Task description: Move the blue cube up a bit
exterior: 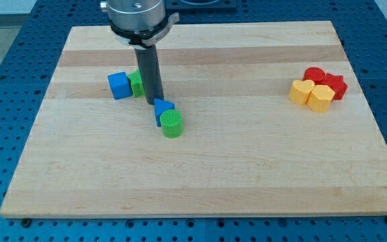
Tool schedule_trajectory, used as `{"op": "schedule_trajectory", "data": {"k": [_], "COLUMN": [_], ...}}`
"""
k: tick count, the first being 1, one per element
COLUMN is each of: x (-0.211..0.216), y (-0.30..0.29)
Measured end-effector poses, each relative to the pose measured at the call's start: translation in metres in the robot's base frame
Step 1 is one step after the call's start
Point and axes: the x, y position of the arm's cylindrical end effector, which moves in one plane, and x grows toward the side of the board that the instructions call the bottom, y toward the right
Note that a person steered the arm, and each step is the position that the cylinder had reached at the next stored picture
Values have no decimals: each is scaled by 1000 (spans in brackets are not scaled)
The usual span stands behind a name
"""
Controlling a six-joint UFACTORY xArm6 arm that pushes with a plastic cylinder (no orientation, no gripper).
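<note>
The blue cube (119, 85) sits on the wooden board (247, 161) at the view's upper left. A green block (136, 83) touches its right side, partly hidden behind my rod. My tip (156, 101) rests just right of the green block, about a cube's width right of the blue cube and a little lower. A second blue block (162, 109) of unclear shape lies right below my tip, touching a green cylinder (172, 124).
At the view's right is a tight cluster: a yellow block (302, 91), another yellow block (320, 98), a red cylinder (314, 74) and a red star-like block (336, 86). The board lies on a blue perforated table (5, 101).
</note>
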Motion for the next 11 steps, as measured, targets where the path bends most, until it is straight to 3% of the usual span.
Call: {"op": "schedule_trajectory", "data": {"k": [4,11], "x": [0,-12], "y": [-60,-74]}}
